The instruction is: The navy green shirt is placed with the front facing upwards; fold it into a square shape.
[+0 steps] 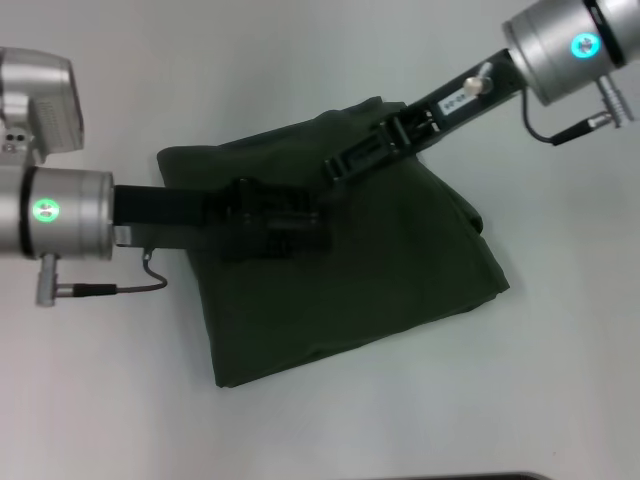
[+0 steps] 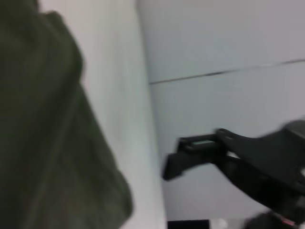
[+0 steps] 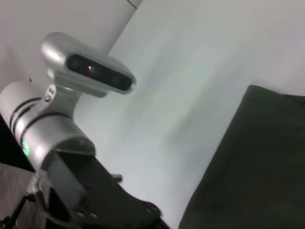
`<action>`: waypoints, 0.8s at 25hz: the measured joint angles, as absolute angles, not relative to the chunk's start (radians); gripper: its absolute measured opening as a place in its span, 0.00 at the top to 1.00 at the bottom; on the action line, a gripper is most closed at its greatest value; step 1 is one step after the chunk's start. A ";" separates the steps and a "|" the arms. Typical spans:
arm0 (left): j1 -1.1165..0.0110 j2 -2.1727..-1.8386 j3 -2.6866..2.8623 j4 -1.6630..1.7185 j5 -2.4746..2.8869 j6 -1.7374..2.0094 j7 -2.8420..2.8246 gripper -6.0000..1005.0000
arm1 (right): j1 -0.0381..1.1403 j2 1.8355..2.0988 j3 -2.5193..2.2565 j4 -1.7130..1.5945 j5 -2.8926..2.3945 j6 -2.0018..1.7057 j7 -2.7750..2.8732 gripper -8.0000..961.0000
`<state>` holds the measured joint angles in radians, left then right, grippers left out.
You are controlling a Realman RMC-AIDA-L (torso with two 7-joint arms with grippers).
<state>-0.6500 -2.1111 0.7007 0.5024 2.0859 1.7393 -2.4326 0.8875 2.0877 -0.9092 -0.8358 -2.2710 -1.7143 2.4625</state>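
The navy green shirt (image 1: 380, 270) lies folded into a rough four-sided shape on the white table (image 1: 570, 390). Only plain green cloth shows; the lettering and neck label are hidden. My left gripper (image 1: 295, 228) reaches in from the left and hangs over the shirt's upper left part. My right gripper (image 1: 337, 166) reaches in from the upper right, over the shirt's far edge, close to the left one. The shirt also shows in the left wrist view (image 2: 43, 124) and the right wrist view (image 3: 257, 167). The left wrist view shows the right gripper (image 2: 190, 155) farther off.
The right wrist view shows my left arm with its wrist camera (image 3: 90, 71) above the table. A dark strip (image 1: 480, 476) marks the table's near edge. A cable (image 1: 130, 287) hangs from the left wrist beside the shirt.
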 joint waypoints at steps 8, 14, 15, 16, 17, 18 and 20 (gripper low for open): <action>-0.648 -2.122 0.781 0.506 2.098 1.581 -2.463 0.42 | 0.932 2.090 -0.958 -0.741 -2.267 -1.632 2.472 0.13; -0.648 -2.125 0.797 0.509 2.099 1.486 -2.467 0.42 | 0.921 2.085 -0.960 -0.747 -2.267 -1.615 2.476 0.13; -0.649 -2.126 0.806 0.510 2.099 1.475 -2.465 0.42 | 0.916 2.081 -0.959 -0.749 -2.267 -1.600 2.476 0.13; -0.649 -2.128 0.813 0.510 2.099 1.469 -2.462 0.42 | 0.910 2.079 -0.958 -0.749 -2.266 -1.589 2.476 0.13; -0.651 -2.129 0.818 0.510 2.098 1.468 -2.460 0.42 | 0.906 2.075 -0.956 -0.750 -2.265 -1.575 2.476 0.13; -0.652 -2.129 0.821 0.510 2.098 1.468 -2.459 0.42 | 0.901 2.073 -0.952 -0.750 -2.265 -1.563 2.476 0.13; -0.653 -2.128 0.821 0.510 2.095 1.470 -2.458 0.42 | 0.896 2.068 -0.940 -0.750 -2.264 -1.544 2.473 0.13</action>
<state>-0.6531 -2.1283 0.8210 0.5101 2.0948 1.4699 -2.4583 0.8960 2.0680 -0.9402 -0.7500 -2.2640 -1.5436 2.4726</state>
